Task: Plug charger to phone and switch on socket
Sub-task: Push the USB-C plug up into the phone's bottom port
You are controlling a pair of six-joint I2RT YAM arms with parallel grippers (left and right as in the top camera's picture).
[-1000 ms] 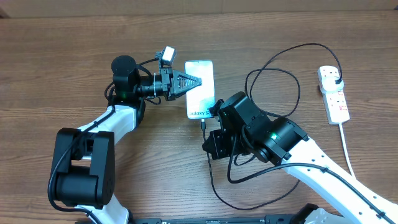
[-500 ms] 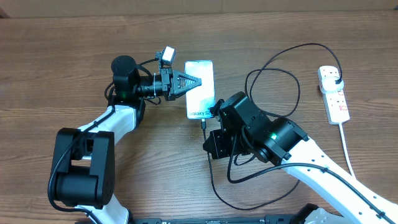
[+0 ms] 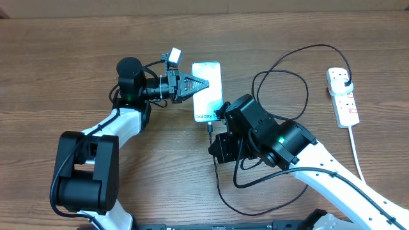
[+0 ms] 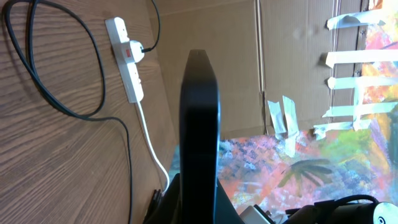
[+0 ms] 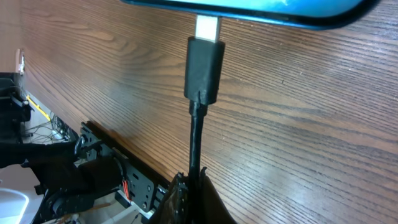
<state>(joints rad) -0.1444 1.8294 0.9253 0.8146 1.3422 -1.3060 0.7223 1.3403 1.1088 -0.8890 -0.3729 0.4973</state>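
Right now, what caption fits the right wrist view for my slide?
Right gripper holds the charger, its connector tip meeting the phone at its bottom edge.

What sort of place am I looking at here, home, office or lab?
Probably a robotics lab bench: a left arm and right arm stand at a wooden table, with a taped cardboard wall beyond the power strip.

The left pincer [image 3: 206, 84], shut and lying across the phone [image 3: 211, 105], has slid slightly toward the robot's right with its arm, and the phone has shifted the same way over the table [image 3: 64, 51].
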